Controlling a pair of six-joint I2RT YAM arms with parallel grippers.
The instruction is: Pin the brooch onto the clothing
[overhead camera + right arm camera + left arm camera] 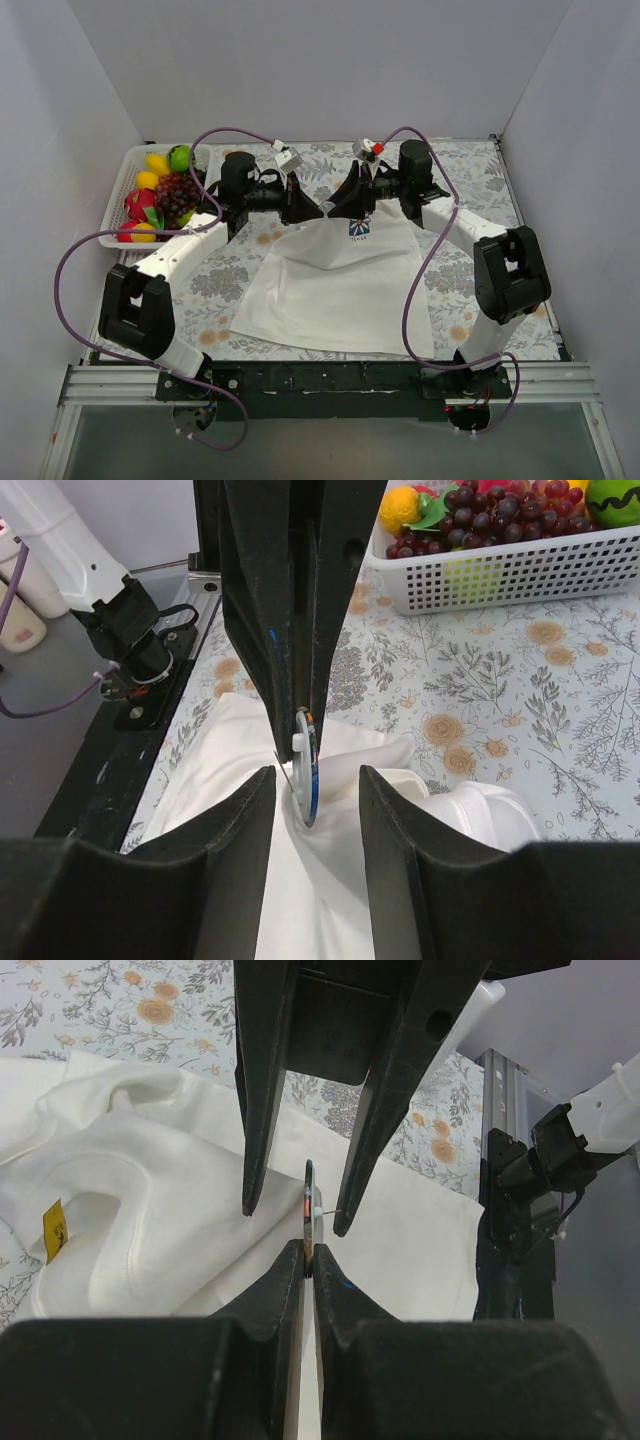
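Observation:
The white T-shirt [340, 285] lies on the floral cloth, its blue-and-white logo [359, 229] near the collar. Both grippers meet above the bunched collar. My left gripper [318, 210] [309, 1250] is shut on the brooch [309, 1205], a small disc seen edge-on. In the right wrist view the brooch [309, 770] shows a white back, a blue rim and its thin pin standing out. It is caught in a fold of the shirt [330, 900]. My right gripper [342, 205] [317, 775] is open, one finger on each side of the brooch, not touching it.
A white basket [125, 195] of toy fruit stands at the back left and shows in the right wrist view [500, 580]. The grey floral cloth [470, 290] covers the table. A yellow tag [55, 1228] sits inside the collar. White walls enclose the sides and back.

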